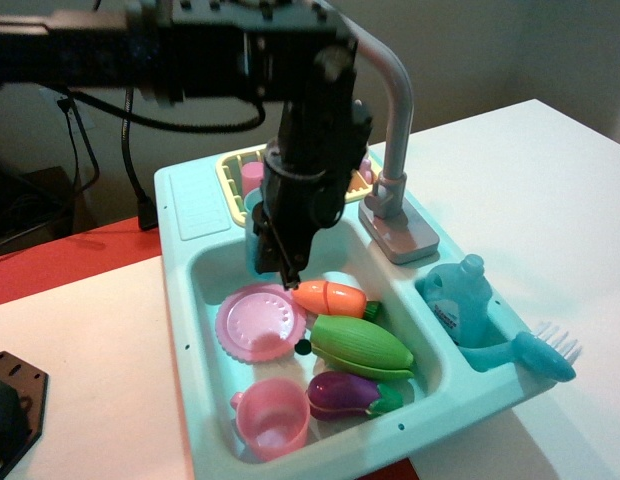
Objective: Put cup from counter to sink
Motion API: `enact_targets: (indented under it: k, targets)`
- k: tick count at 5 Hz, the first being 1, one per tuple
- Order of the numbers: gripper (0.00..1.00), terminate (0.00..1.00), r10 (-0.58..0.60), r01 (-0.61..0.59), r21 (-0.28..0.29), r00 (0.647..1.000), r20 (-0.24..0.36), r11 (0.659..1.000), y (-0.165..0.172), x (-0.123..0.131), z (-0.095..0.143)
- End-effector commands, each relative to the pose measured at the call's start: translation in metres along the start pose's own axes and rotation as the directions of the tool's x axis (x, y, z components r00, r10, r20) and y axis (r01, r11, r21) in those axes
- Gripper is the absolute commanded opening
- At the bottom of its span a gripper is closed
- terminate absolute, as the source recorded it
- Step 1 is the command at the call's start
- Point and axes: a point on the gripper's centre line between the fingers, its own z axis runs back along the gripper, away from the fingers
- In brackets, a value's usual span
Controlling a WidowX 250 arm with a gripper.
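My black gripper [277, 262] hangs over the back of the pale teal sink [202, 290], just above the pink plate [252, 322]. It is shut on the translucent blue cup [253, 238], which shows at the left side of the fingers and is held inside the basin's upper part, above its floor. The flat teal counter ledge [193, 204] at the back left of the sink unit has nothing on it. The far side of the cup is hidden by the gripper.
In the basin lie an orange carrot [330, 297], green corn [362, 346], a purple eggplant [350, 393] and a pink mug [272, 416]. The grey faucet [395, 120] rises right of the gripper. A yellow dish rack [233, 172] stands behind. A blue bottle [458, 300] and brush [538, 352] sit right.
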Motion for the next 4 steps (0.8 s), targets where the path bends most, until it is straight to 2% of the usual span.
enact_targets:
  k: [1, 2, 3, 4]
  targets:
    - [0.00, 0.00, 0.081, -0.081, 0.017, 0.996, 0.038, 0.997, 0.006, -0.008, -0.002]
    - [0.00, 0.00, 0.075, -0.076, 0.025, 0.997, 0.034, 0.997, 0.004, -0.010, -0.010]
    - [0.00, 0.00, 0.060, -0.061, 0.017, 0.997, 0.038, 0.998, 0.003, -0.010, -0.007]
    - [1.00, 0.00, 0.069, -0.068, -0.010, 0.996, 0.064, 0.998, 0.007, -0.014, 0.003]
